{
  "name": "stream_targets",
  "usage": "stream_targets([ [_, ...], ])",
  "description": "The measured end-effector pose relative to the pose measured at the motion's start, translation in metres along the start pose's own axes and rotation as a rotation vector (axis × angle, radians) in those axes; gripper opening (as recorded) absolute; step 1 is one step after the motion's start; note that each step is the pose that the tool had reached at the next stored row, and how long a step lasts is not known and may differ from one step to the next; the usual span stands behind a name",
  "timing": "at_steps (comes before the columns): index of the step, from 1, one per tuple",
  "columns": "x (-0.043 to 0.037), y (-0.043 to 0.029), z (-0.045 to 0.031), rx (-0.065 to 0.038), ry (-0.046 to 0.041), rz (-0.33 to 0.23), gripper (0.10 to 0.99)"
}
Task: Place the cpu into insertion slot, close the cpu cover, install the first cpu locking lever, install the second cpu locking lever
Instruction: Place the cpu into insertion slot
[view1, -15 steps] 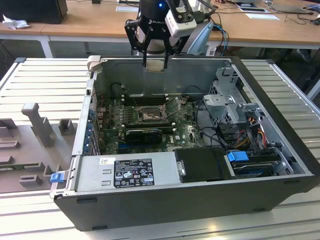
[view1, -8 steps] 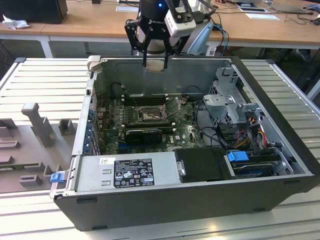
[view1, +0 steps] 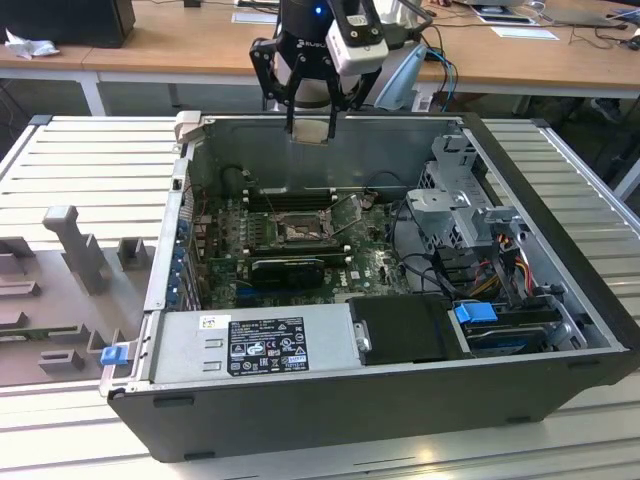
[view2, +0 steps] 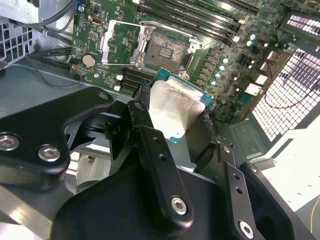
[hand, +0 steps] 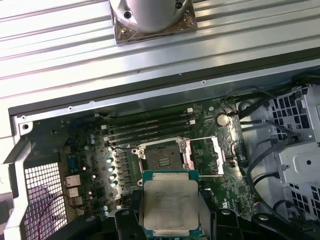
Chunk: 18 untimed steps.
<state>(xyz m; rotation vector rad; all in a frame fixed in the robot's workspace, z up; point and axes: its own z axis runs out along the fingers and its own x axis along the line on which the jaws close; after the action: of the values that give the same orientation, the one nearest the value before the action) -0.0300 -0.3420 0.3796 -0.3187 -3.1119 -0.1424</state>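
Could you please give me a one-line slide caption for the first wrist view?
The gripper holds the cpu above the open insertion slot, cpu cover swung aside.

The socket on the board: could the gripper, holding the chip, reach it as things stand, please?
Probably yes. The gripper holds the chip above the open case, the cover is swung aside, and nothing lies over the socket.

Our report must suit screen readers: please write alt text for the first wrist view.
The gripper holds the cpu, silvery top showing, over an open computer case. On the green motherboard, the insertion slot lies bare, the cpu cover swung open beside it.
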Motion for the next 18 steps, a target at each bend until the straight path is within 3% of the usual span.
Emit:
stream_targets([
  [18, 0.0, 0.0, 0.0002, -0.002, -0.0088, 0.098, 0.529],
])
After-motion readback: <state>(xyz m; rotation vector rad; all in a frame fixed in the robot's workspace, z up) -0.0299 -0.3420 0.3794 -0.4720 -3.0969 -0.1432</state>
